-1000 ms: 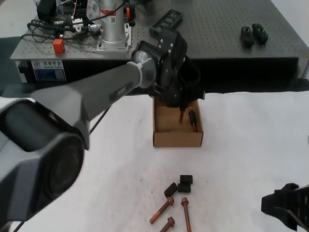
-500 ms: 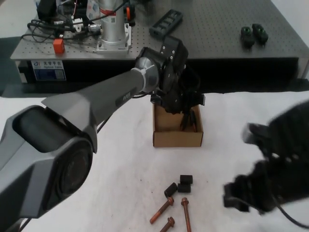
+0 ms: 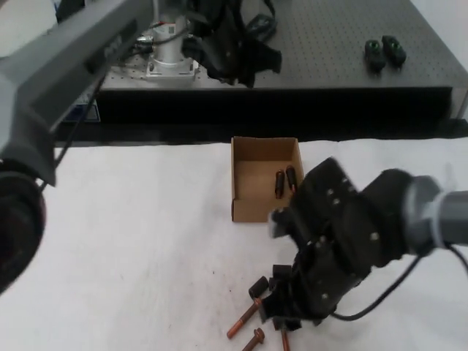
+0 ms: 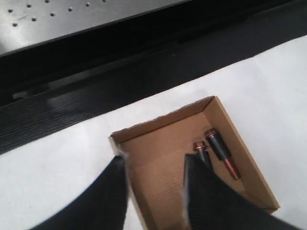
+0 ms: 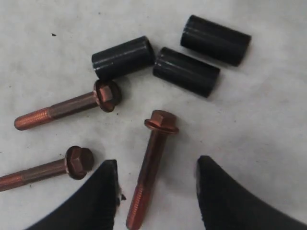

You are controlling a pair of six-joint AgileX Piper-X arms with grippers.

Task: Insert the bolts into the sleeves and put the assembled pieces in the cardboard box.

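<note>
well, right hand (image 5: pixel 156 165) spread wide over loose bolts (image 5: pixel 67 106); left hand (image 4: pixel 154 160) wide above the cardboard box (image 4: pixel 163 125).

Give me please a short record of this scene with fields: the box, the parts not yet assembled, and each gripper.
cardboard box: on the white cloth, top open
in the box: two assembled pieces, lying side by side
loose bolts: three, on the cloth in front of the box
loose sleeves: three, near the bolts' heads
left gripper: open, high up behind the box
right gripper: open, over the loose bolts
</note>
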